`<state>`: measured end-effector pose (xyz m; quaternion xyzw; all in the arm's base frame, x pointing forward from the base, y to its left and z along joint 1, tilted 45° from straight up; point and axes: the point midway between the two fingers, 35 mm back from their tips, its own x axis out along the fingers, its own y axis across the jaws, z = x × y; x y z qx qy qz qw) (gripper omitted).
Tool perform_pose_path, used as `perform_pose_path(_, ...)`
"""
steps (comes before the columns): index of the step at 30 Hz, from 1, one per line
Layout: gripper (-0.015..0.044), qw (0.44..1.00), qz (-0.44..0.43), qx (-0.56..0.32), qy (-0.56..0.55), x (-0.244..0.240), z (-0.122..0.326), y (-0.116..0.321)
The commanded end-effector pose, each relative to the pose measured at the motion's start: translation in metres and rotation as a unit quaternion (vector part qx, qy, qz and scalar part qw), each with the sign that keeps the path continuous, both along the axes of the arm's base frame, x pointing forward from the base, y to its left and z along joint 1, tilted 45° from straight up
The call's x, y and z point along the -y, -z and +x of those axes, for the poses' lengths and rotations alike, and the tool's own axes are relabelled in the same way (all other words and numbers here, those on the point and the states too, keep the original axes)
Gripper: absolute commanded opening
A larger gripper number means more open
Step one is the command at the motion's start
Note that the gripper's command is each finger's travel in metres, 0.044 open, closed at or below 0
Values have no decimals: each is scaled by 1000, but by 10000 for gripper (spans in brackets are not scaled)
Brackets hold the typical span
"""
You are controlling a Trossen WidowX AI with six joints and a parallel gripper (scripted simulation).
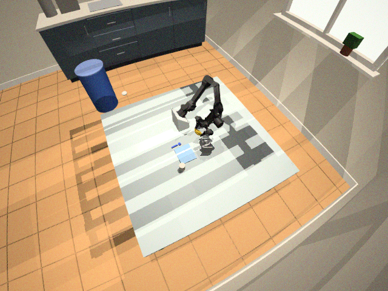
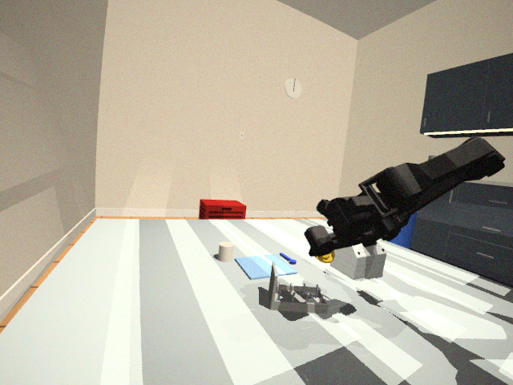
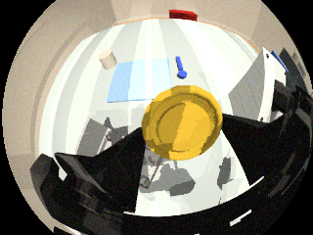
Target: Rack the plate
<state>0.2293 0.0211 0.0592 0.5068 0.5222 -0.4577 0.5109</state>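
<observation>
The yellow round plate point(image 1: 197, 132) point(image 2: 326, 257) point(image 3: 183, 122) is held off the table, tilted, its face toward the wrist camera. My gripper point(image 1: 200, 129) point(image 2: 324, 251) point(image 3: 183, 124) is shut on the plate, with a finger at each side of its rim in the wrist view. In the exterior view a finger and the wrist partly hide the plate. The grey dish rack point(image 1: 207, 150) point(image 2: 289, 306) point(image 3: 92, 138) stands on the table, apart from the plate, with a tall panel at one end and short rails. My finger hides part of the rack in the wrist view.
A light blue mat point(image 1: 185, 153) point(image 2: 260, 269) point(image 3: 132, 83) lies near the rack. A blue spoon-like utensil point(image 1: 176, 145) point(image 2: 287, 257) point(image 3: 180, 66) and a beige cylinder point(image 1: 181, 166) point(image 2: 225, 252) point(image 3: 108, 60) are beside the mat. A grey block point(image 1: 180, 122) point(image 2: 365, 265) point(image 3: 250, 94) stands by the arm's base.
</observation>
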Motion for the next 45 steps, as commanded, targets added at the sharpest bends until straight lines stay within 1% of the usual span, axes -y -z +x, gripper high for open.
perform_pose_path(1,0,998,-44,24,-24,-1,3,7)
perform_pose_path(11,0,984,-131,92,-81,-9,12,17)
perform_pose_path(22,0,952,-216,180,-123,-20,21,19)
perform_pose_path(33,0,910,-274,274,-148,-36,24,13)
perform_pose_path(45,0,854,-324,379,-150,-51,19,-1)
